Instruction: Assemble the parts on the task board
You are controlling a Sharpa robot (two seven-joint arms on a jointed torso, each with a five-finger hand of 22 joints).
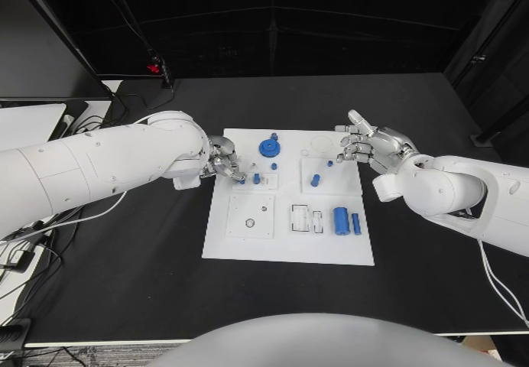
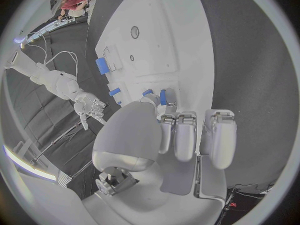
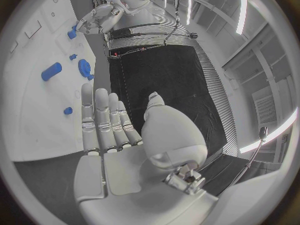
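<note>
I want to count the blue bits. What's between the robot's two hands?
In the head view, between the left hand and the right hand lies the far end of the white board, with a blue gear and small blue pegs on it.

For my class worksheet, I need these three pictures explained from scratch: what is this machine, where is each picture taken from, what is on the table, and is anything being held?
This is a robot with two white arms, each ending in a silver hand. The square picture looks down from its head; the two round ones come from cameras at its wrists. On the black table lies a flat white task board carrying small blue plastic parts: a round blue gear-like disc, a blue cylinder and short blue pegs. The left hand reaches over the board's left edge, its fingers curled down at a small blue peg; whether it grips that peg is unclear. The right hand hovers open beside the board's far right corner, holding nothing.
</note>
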